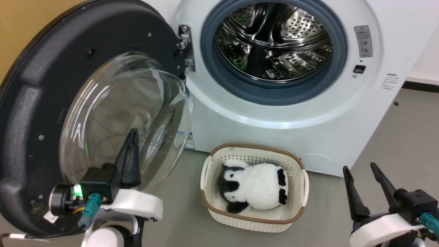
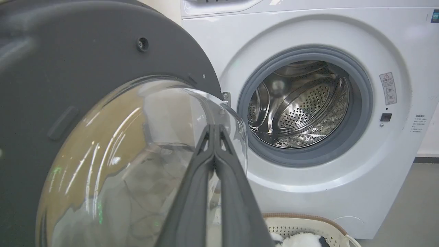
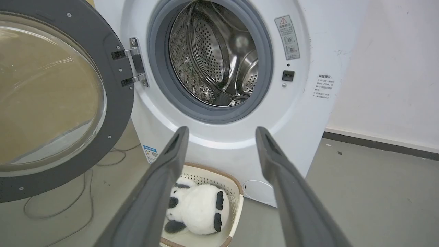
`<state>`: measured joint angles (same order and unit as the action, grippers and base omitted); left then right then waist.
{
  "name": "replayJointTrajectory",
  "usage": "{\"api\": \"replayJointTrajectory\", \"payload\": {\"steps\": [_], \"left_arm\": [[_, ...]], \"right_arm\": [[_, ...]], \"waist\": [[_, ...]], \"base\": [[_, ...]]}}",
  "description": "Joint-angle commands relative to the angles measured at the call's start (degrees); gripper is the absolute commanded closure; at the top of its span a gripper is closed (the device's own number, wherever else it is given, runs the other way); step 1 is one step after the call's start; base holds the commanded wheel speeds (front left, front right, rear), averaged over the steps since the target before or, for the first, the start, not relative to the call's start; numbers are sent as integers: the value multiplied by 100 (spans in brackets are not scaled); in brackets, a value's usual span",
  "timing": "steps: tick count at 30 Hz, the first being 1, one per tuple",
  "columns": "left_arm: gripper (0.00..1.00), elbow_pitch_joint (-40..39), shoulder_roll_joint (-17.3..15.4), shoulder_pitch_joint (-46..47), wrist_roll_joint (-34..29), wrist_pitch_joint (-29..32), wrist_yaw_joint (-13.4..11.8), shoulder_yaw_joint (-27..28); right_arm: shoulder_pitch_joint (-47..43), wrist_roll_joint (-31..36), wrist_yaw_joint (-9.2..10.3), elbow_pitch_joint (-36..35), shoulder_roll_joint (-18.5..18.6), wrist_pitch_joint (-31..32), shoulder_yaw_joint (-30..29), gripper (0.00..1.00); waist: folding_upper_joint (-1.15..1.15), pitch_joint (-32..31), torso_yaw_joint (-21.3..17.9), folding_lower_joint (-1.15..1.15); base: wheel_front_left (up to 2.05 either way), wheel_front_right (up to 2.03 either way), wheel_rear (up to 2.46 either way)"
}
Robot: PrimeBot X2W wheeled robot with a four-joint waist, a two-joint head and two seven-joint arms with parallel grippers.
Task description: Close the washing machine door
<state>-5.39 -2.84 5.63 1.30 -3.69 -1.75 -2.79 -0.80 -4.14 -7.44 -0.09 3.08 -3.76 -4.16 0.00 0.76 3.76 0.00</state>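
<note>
While the door (image 1: 34, 103) stands open, the left hand (image 1: 133, 133) sits pinched closed before its glass (image 1: 109, 103), contact unclear; the right hand (image 1: 359, 167) gapes empty.

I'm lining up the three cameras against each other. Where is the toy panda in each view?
Head view: toy panda in the basket, bottom centre, below the drum opening.
Left wrist view: its top peeks over the bottom edge, right of centre.
Right wrist view: bottom centre, between the fingers of the right claw.
Shared landmark: the warning sticker right of the drum opening.
</note>
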Motion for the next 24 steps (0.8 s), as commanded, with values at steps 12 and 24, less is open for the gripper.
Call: {"api": "replayJointTrajectory", "payload": {"steps": [12, 24], "left_arm": [[100, -547, -3, 564, 253, -197, 193, 239], [100, -904, -3, 984, 831, -341, 392, 956]], "right_arm": [[7, -125, -2, -59, -8, -190, -213, 0], [105, -177, -2, -71, -10, -334, -285, 0]], "waist": [[0, 96, 543, 0], [0, 245, 1083, 0]], "base": [[0, 0, 0], [0, 0, 0]]}}
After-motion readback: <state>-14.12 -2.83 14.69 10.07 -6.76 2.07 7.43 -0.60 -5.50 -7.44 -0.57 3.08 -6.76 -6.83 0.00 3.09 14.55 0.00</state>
